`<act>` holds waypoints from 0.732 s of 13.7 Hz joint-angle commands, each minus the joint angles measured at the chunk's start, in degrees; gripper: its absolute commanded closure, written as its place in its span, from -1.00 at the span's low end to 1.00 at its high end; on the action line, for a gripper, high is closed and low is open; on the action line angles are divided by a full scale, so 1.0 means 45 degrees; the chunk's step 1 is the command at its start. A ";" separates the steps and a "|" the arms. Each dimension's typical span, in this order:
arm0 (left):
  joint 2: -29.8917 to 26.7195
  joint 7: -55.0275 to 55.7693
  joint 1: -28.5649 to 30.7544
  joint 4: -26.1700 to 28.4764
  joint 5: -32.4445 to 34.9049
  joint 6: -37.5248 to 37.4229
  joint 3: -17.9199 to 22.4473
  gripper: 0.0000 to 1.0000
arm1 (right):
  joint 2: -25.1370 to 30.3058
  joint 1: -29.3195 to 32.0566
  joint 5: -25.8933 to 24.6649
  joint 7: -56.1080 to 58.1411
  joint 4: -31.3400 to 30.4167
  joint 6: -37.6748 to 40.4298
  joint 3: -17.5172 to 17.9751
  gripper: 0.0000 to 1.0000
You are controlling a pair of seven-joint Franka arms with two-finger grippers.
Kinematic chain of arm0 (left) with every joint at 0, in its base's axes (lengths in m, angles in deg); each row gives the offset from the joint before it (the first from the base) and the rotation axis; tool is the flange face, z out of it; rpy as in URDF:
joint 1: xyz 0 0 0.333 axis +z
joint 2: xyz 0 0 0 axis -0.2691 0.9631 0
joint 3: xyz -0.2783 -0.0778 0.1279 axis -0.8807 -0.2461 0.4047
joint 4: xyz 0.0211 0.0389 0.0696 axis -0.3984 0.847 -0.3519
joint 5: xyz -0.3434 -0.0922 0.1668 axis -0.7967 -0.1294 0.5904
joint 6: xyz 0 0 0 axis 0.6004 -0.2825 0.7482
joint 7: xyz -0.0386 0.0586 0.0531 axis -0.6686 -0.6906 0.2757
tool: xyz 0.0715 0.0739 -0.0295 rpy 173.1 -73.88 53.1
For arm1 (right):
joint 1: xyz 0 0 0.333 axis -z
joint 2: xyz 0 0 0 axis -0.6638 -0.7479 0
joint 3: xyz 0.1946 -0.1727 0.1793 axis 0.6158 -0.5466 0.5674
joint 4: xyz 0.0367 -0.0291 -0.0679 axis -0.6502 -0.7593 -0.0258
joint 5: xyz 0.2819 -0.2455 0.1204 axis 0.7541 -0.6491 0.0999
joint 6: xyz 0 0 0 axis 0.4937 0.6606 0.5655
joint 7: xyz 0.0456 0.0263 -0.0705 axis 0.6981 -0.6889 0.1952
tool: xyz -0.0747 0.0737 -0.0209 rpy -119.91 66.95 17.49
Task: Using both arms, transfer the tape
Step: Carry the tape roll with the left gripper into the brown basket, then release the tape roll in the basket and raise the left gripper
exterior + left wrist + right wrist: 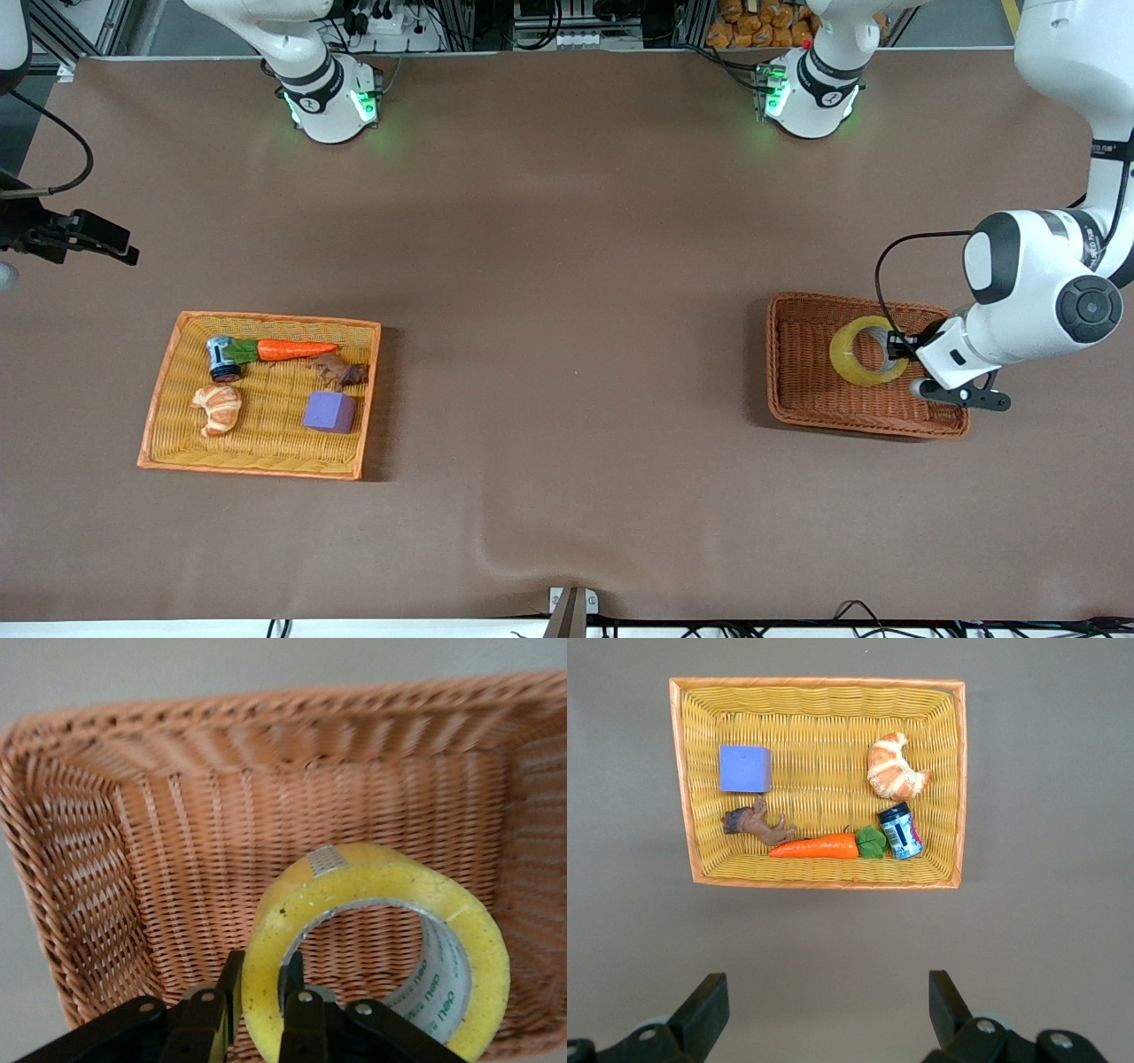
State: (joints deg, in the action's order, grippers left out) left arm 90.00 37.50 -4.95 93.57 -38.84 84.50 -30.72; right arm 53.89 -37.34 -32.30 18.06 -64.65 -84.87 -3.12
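Brown-covered table [567, 221], cluttered racks above

Right gripper [819, 1010] fingertips cut off

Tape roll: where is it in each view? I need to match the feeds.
Front view: tape in the brown basket, left gripper clamped on its rim.
Left wrist view: tape fills the foreground, in the gripper.
Right wrist view: not in it.
Shared landmark: the brown basket.

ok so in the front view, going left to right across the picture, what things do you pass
yellow basket holding the croissant, can, carrot, purple cube → bare table → brown basket → tape → left end effector gripping the tape's wall
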 commanded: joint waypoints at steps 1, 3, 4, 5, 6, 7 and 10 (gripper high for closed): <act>0.0320 -0.0618 0.0404 -0.0022 0.0306 0.0482 -0.0195 0.97 | -0.0204 0.0109 -0.0014 -0.0140 0.0309 0.0085 0.0119 -1.00; 0.0535 -0.1225 0.0424 -0.0177 0.0326 0.0639 -0.0176 0.05 | -0.0204 0.0109 -0.0014 -0.0140 0.0309 0.0085 0.0119 -1.00; 0.0672 -0.1421 0.0443 -0.0314 0.0326 0.0640 -0.0175 -0.99 | -0.0204 0.0109 -0.0014 -0.0140 0.0309 0.0065 0.0119 -1.00; 0.0712 -0.1674 0.0482 -0.0490 0.0326 0.0640 -0.0137 -1.00 | -0.0204 0.0109 -0.0014 -0.0140 0.0309 0.0085 0.0119 -1.00; 0.0693 -0.2044 0.0502 -0.0762 0.0326 0.0621 -0.0136 -1.00 | -0.0204 0.0109 -0.0014 -0.0140 0.0309 0.0085 0.0119 -1.00; 0.0634 -0.2608 0.0502 -0.1151 0.0326 0.0621 -0.0078 -1.00 | -0.0204 0.0109 -0.0014 -0.0140 0.0309 0.0085 0.0119 -1.00; 0.0537 -0.3532 0.0600 -0.2440 0.0229 -0.0235 -0.0136 -1.00 | -0.0204 0.0109 -0.0014 -0.0140 0.0309 0.0065 0.0119 -1.00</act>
State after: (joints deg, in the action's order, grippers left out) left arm 92.70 23.50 -2.97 86.37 -38.83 86.87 -30.64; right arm 53.58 -37.34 -32.30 18.06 -64.58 -84.92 -3.11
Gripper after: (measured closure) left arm 0.084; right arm 0.000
